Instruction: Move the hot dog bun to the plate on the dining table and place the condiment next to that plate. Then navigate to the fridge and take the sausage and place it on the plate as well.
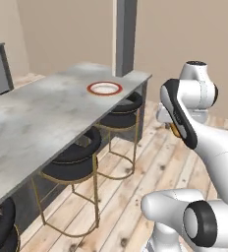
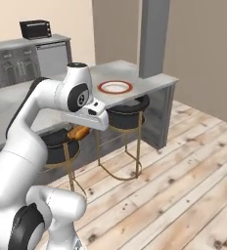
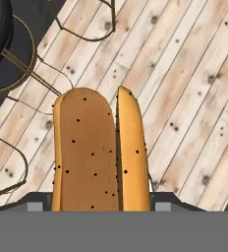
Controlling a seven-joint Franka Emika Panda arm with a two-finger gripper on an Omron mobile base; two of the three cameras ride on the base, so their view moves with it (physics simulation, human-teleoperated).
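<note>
**Bun held in the hand over the floor, short of the plate**

The hand [image 2: 79, 131] was partly closed around the hot dog bun [image 3: 99, 152], with the bun gripped between its two fingers. In the hand view the bun rose from the bottom edge, its tan-orange, speckled halves parted by a narrow slit, and the fingertips showed on either side of it. Beneath it lay the wooden plank floor [image 3: 185, 88], not the bench. In the right base view a tan-orange end of the bun [image 2: 78, 132] showed under the white wrist, in front of a black stool [image 2: 56, 144] and below the level of the bench top. In the left base view only a sliver of orange [image 1: 175, 130] showed behind the dark forearm.

The plate [image 1: 104, 88], red-rimmed with a white centre, sat on the marbled bench [image 1: 32, 123] near its far end, close to the grey pillar [image 1: 125, 34]. The bun was well apart from the plate, out past the bench's stool-side edge. Two more black stools on gold legs [image 1: 123, 110] stood tucked along that edge, the nearest to the plate just beneath it. Beyond the plate, in the right base view, grey cabinets [image 2: 22, 61] carried a small black appliance [image 2: 35, 29].
</note>
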